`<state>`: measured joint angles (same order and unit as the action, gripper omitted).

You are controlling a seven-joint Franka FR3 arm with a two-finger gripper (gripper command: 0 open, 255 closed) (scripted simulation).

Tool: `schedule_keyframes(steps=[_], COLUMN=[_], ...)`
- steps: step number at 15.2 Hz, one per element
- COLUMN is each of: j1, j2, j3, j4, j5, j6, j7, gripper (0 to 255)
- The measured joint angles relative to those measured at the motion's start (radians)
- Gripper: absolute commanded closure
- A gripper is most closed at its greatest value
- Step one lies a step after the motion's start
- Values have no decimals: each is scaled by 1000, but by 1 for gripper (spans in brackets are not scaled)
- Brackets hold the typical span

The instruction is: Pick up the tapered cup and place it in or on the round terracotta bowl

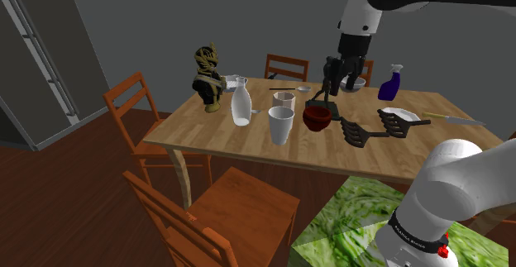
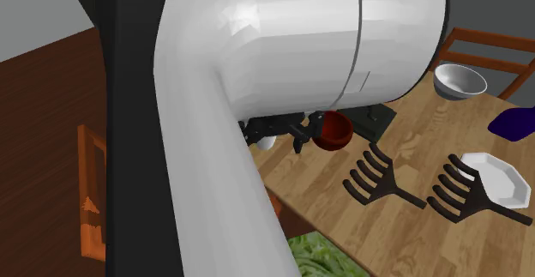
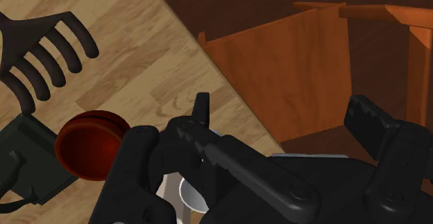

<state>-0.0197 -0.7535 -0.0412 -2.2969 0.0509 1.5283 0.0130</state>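
Hand (image 1: 333, 80) was held apart above the bowl (image 1: 317, 117); in the shoulder view, a dark rake (image 1: 355, 131) was seen at its three o'clock, the cup (image 1: 281, 125) at nine.

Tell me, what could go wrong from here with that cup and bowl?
The tapered cup stands close to a second cup and a white bottle; the gripper might knock them when reaching in. The cup looks tall for the reddish bowl and may topple out.
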Motion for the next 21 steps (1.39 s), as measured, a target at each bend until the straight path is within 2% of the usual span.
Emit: schedule_keyframes(steps=[2,9,15,21], j1=[0,-7,-5,-7], j2=[12,196,404,613], j3=[-4,-65,-115,-158], j4=[-2,-4,58,166], j5=[-1,-6,18,68], j6=[14,200,345,440], j7=[-5,-80,-151,-233], gripper=[0,0,0,0])
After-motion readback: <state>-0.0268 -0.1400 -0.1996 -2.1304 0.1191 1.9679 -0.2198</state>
